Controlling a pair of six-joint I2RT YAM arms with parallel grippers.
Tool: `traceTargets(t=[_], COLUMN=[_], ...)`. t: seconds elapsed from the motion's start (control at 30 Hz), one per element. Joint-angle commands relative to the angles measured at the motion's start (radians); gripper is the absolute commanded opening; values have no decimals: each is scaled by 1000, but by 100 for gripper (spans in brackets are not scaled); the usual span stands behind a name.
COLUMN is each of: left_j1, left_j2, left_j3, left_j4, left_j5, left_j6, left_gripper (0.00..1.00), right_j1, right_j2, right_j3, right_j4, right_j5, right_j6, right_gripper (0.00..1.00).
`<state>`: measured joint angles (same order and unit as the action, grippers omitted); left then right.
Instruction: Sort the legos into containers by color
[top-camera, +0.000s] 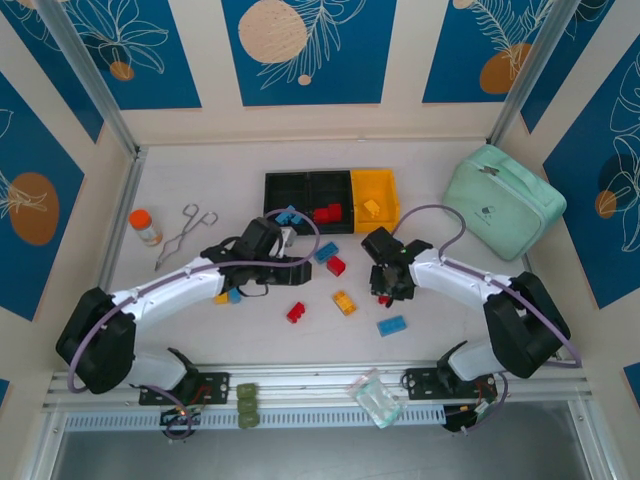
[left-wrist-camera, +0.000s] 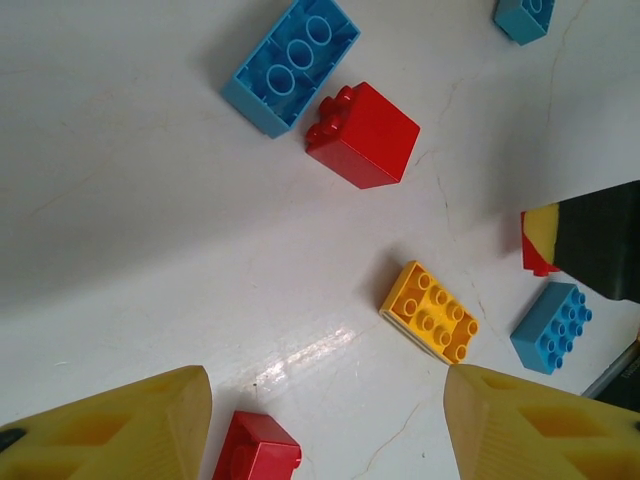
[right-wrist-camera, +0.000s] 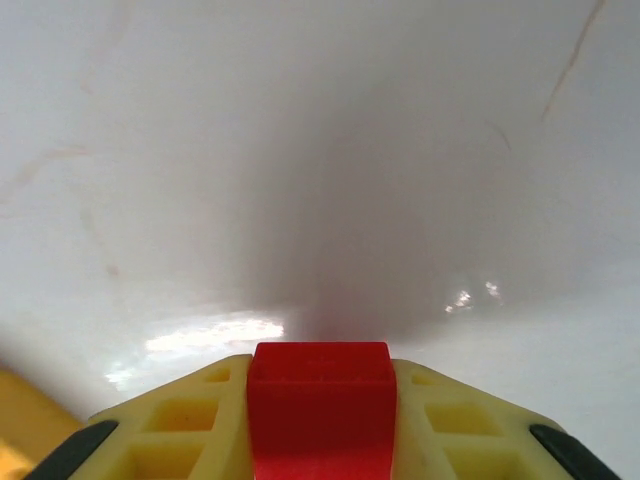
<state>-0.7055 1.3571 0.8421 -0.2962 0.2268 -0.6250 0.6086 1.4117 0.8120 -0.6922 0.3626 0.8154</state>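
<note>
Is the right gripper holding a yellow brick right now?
No, the right gripper is shut on a red brick, plain in its wrist view.

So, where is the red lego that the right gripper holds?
The red lego is clamped in the right gripper, down at the table right of centre, beside the loose blue lego.

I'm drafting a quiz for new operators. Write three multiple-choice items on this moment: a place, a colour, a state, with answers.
1. Which of the containers holds red legos? A left black; B middle black; C yellow.
2. What colour is the lego in the right gripper? A blue; B red; C yellow.
3. How do the left gripper's fingers stand? A open, empty; B shut on a lego; C shut, empty.
Answers: B, they lie in the middle one; B, red shows between the fingers; A, they stand wide apart, gripping nothing.
</note>
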Motion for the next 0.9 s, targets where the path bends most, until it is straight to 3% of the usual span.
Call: traceTargets(t=[0.0,0.23,0.87], left_j1=[-10,4,42], left_j2=[-47,-112,-281], left_j3=[-21,-68,-156], left_j4=[-22,-54,-136], left_j5=[-44,-94,-147], left_j6=[-19,-46,-91], left_gripper=[63,63,64], right_j1=[9,11,-43], right_j2=[-32,85,647], right_j3=[87,297,1002], right_j4=[-35,-32,-107], right_j5=[-16,-31,-96], right_j6=[-32,-102,-198], right_gripper=[28,28,28])
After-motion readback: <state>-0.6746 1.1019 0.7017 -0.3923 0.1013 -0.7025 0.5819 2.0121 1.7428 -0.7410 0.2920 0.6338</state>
